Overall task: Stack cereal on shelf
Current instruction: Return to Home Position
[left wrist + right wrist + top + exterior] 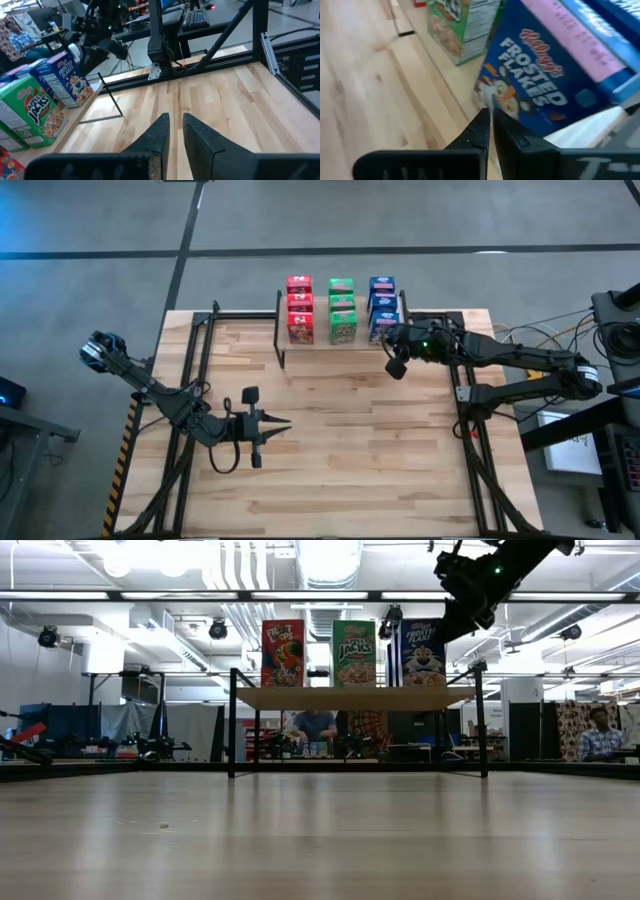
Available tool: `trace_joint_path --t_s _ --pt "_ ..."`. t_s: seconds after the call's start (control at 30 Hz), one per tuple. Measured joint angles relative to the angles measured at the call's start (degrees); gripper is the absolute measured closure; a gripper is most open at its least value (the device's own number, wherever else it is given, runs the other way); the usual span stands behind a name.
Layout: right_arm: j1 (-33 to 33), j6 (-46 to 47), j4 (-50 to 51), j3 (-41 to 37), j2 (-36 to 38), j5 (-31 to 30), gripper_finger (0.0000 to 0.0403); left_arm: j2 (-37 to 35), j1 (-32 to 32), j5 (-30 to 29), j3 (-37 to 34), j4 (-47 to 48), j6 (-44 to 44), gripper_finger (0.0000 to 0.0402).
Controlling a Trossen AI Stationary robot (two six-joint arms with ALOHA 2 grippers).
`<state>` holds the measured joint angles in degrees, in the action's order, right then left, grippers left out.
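The shelf (350,698) stands at the table's far middle. On its plank stand rows of cereal boxes: three red (300,310), green (342,310) and blue (381,305). My right gripper (488,114) is shut and slants down at the front face of the nearest blue Frosted Flakes box (540,85), at the shelf's right end. It sits above plank height in the low view (462,600). My left gripper (287,423) hovers over the table's near left, level. Its fingers (160,132) stand a narrow gap apart with nothing between them. My right gripper's shut fingertips (482,120) stand right at the lower front face of the nearest blue box (497,95), coming from the table's right and slanting down. Whether they touch the box, I cannot tell. The box stands upright on the plank.
Black frame rails (195,380) (462,395) run along the table's left and right sides. Bare wooden tabletop (340,440) lies between the shelf and the near edge. People (600,735) sit in the room beyond the table.
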<state>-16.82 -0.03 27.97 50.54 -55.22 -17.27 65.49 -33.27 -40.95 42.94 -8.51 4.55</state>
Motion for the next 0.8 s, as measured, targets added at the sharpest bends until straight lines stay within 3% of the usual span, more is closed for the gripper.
trace_joint_path --t_s 0.17,0.4,0.8 --pt "1.87 0.55 -1.4 -0.71 0.21 6.12 0.039 -1.04 -0.11 0.01 0.0 2.73 2.39 0.0365" --pt "7.32 -3.69 -15.55 -7.84 2.76 11.33 0.039 -7.01 -0.11 0.03 -1.37 11.74 1.06 0.0365" --pt "10.31 -8.18 -38.63 -22.98 11.03 17.74 0.039 -30.07 0.26 -0.02 -15.86 7.22 1.12 0.0365"
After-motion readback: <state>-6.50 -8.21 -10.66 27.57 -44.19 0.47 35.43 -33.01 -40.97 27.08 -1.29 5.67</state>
